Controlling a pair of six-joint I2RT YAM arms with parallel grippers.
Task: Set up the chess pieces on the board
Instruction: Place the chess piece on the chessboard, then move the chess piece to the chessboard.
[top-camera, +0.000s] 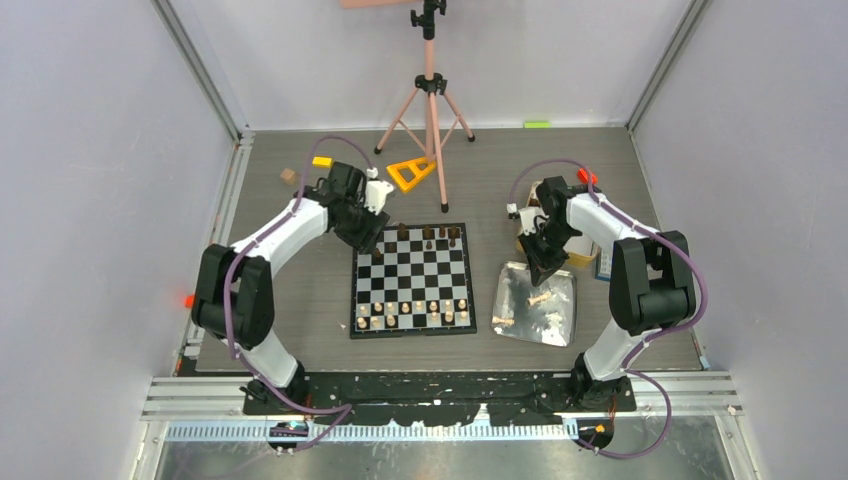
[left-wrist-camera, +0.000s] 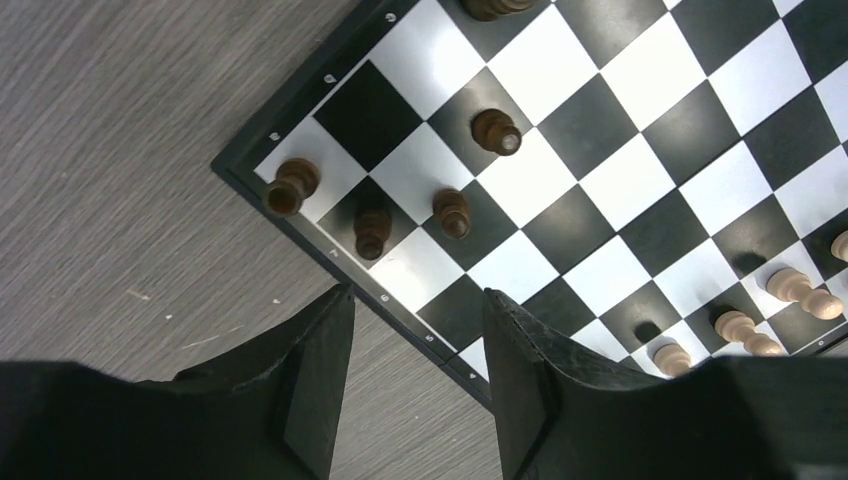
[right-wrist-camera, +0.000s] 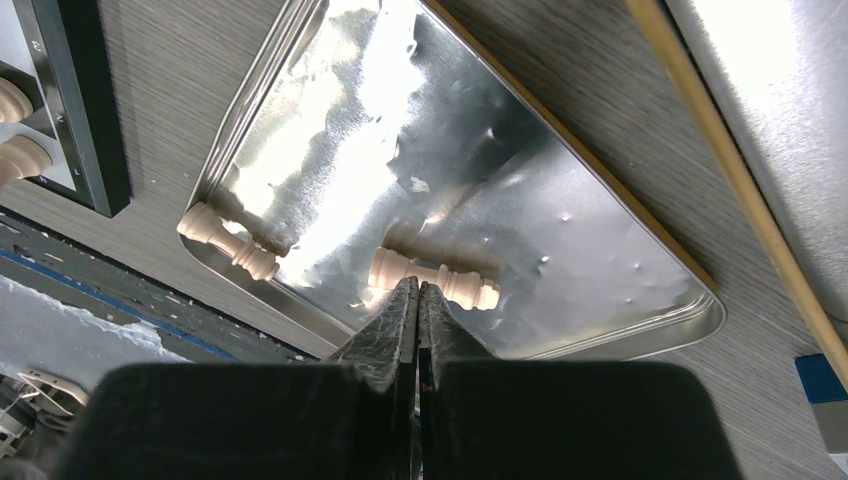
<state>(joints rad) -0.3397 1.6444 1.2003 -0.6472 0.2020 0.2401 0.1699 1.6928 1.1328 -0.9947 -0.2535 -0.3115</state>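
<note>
At the board (left-wrist-camera: 650, 65) corner, left end effector (left-wrist-camera: 418, 300) gapes (empty); right end effector (right-wrist-camera: 418, 285) clenched.

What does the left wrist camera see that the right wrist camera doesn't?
Only the left wrist view shows dark brown chess pieces standing near a corner of the board and the open left end effector. Only the right wrist view shows the shiny silver tray holding two lying light pieces, and the shut right end effector. Both show the board, upright light pieces and the grey table.
</note>
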